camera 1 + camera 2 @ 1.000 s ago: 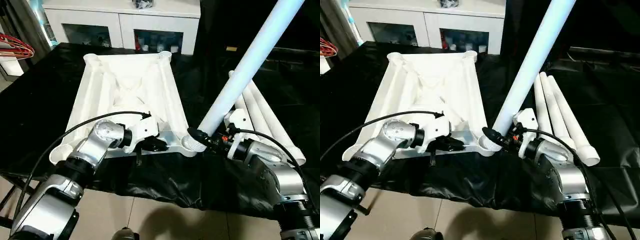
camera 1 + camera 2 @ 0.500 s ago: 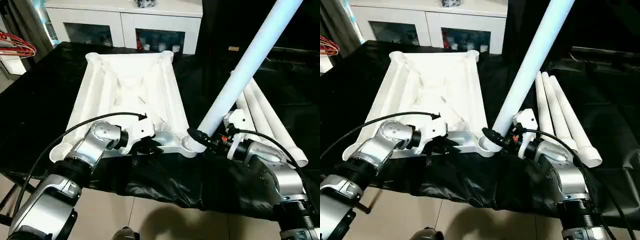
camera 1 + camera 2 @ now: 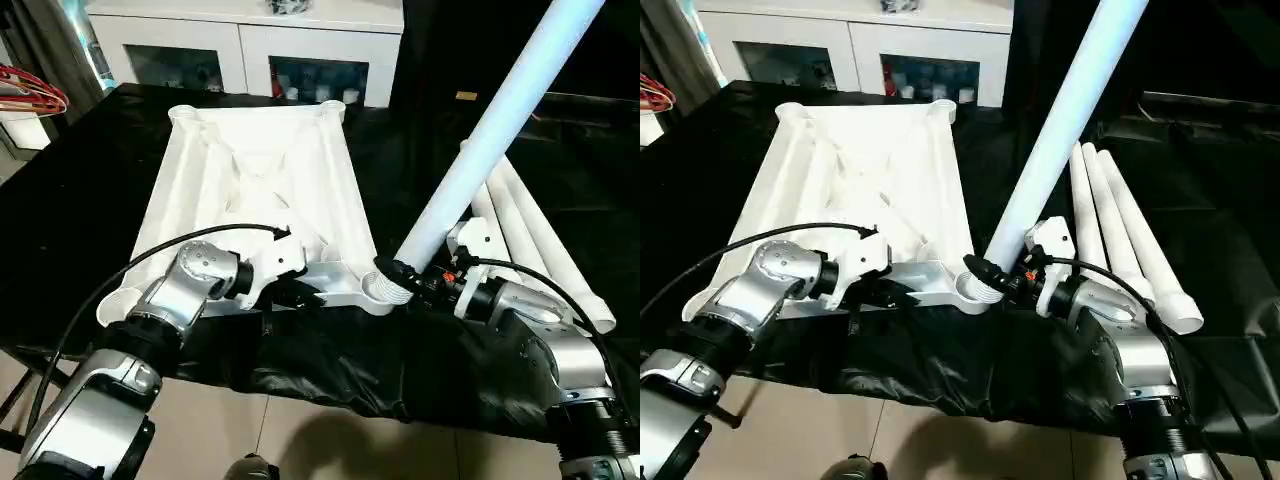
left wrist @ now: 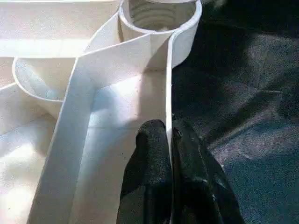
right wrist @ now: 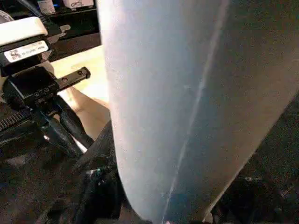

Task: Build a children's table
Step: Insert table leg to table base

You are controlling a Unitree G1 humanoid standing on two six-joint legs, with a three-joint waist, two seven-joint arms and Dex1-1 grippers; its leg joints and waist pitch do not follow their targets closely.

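Table top lies underside up on the black-covered tabletop, long axis running away from the robot, near edge close to the tabletop's front edge. Four corner sockets visible; the two far ones and the near-left one look empty.

Progress: early. First leg is at the near-right socket, its lower end in or at the socket mouth, and it leans steeply up and to the right rather than standing straight. Can't tell if it is seated or threaded at all. Three spare legs lie side by side on the tabletop's right half, just right of the table top, untouched. Left to do, by my read: straighten and seat this leg, then fit the other three.

Right hand holds the leg low down, fingers closed around it just above the socket; the right wrist view has the leg shaft right up against the camera.

Left hand is pinched narrow on the table top's thin near rim, one finger either side of the rim wall, a little left of the near-right socket, seemingly bracing the table top against the leg work. The socket's ribbed bore is open just ahead of the fingers in the left wrist view.

White cabinet stands behind the tabletop's far edge.
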